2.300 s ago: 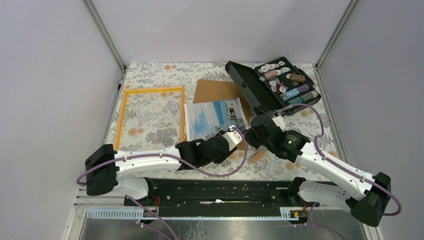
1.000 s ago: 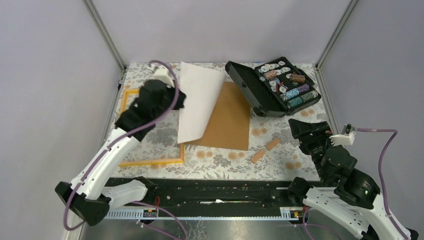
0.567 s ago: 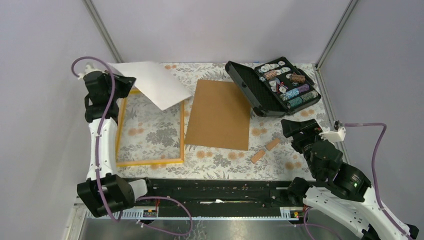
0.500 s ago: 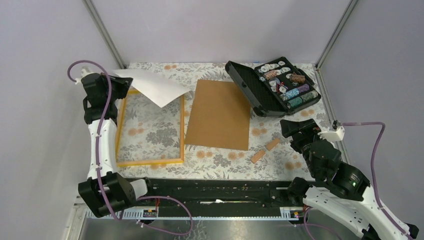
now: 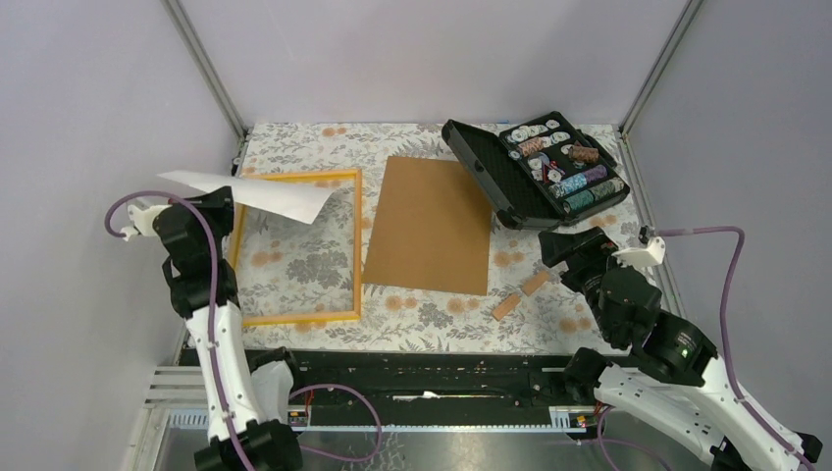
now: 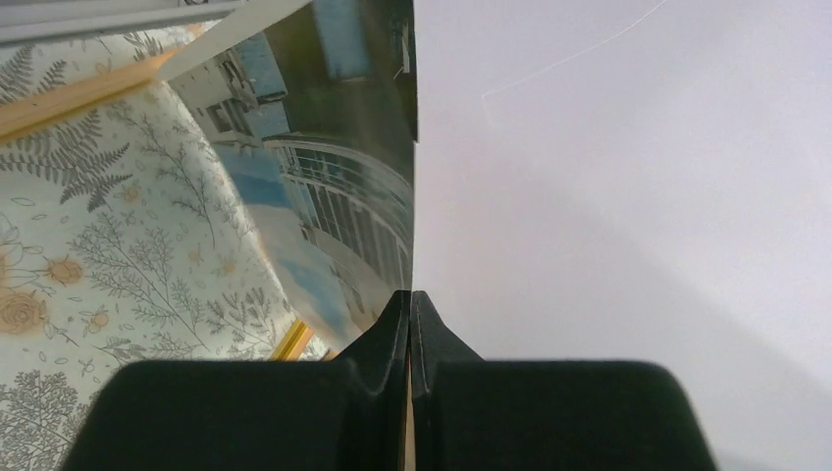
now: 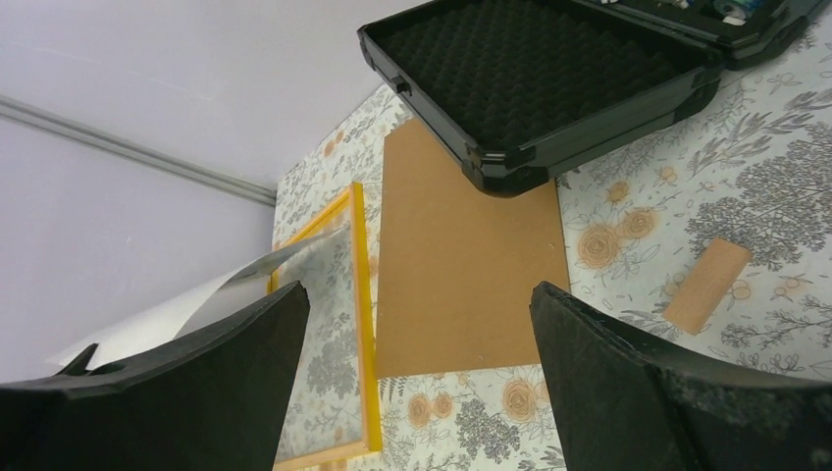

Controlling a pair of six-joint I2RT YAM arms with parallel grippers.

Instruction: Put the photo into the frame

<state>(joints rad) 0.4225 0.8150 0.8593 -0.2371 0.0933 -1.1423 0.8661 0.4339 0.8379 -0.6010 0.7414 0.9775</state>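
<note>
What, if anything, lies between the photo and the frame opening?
Nothing visible. The left tool pinches the photo above the frame's far end; inside the frame only the tablecloth shows. The brown board lies beside it, to the right.

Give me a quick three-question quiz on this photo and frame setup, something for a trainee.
1. True or false: the photo lies flat inside the frame.
2. What lies between the frame and the case? A) brown board B) a mug C) scissors
3. Fill in: the right hand is ____ (open or shut).

Key: 1 false: the left hand holds it in the air over the frame's far left corner. 2 A. 3 open.
</note>
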